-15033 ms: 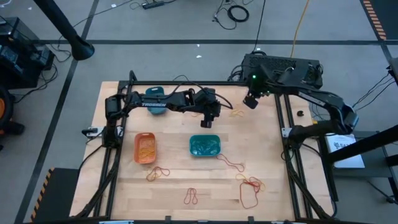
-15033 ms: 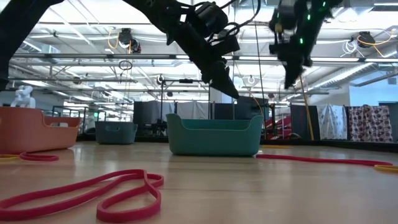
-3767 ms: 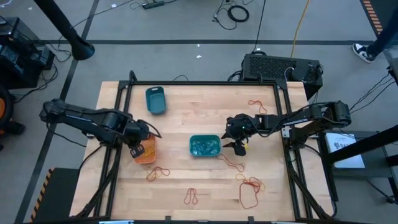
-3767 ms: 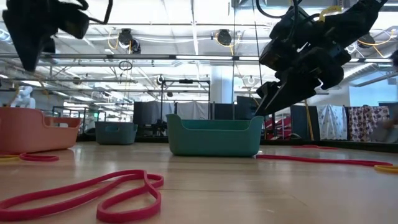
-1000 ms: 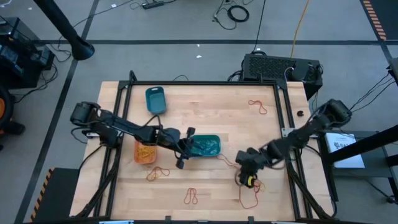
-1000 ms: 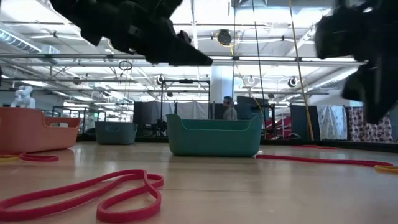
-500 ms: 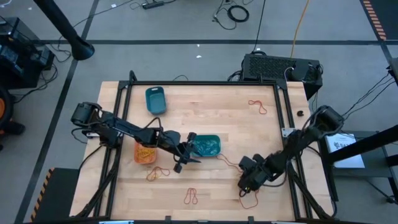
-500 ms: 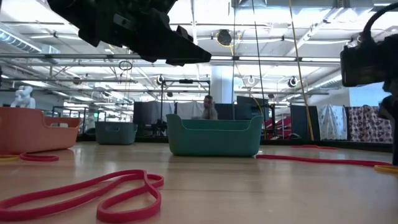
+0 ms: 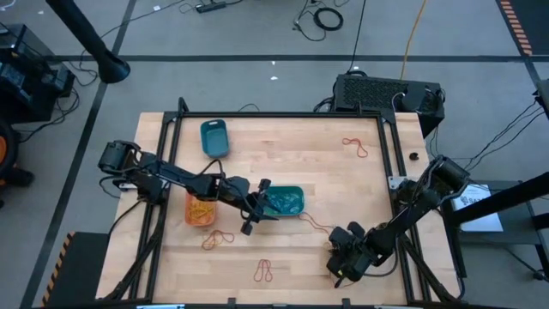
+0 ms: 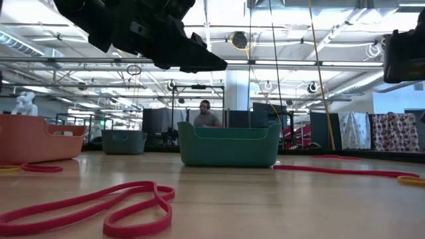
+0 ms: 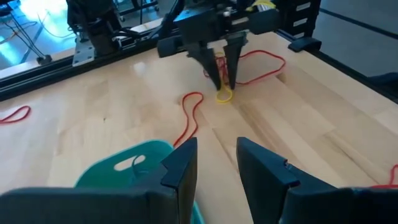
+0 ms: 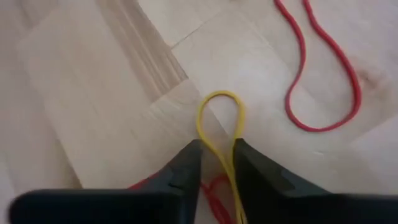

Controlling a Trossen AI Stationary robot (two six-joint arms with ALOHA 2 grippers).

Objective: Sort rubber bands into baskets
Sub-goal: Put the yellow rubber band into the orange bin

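Two right gripper (image 12: 216, 163) fingers pinching yellow band (image 12: 219, 124), left gripper (image 11: 216, 163) half-open, empty.

Bright, even overhead light gives soft shadows (ceiling lamps glare in the low view); close foregrounds blur.

baskets: orange (image 9: 200, 208), teal-green (image 9: 283, 202), darker blue (image 9: 214, 138)
bands: red (image 10: 99, 206), yellow (image 12: 221, 127)
table (image 9: 283, 249): pale wood
arms: dark

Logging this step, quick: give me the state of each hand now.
Left hand: open, empty, over the teal basket.
Right hand: closing on a yellow rubber band; grip unconfirmed.
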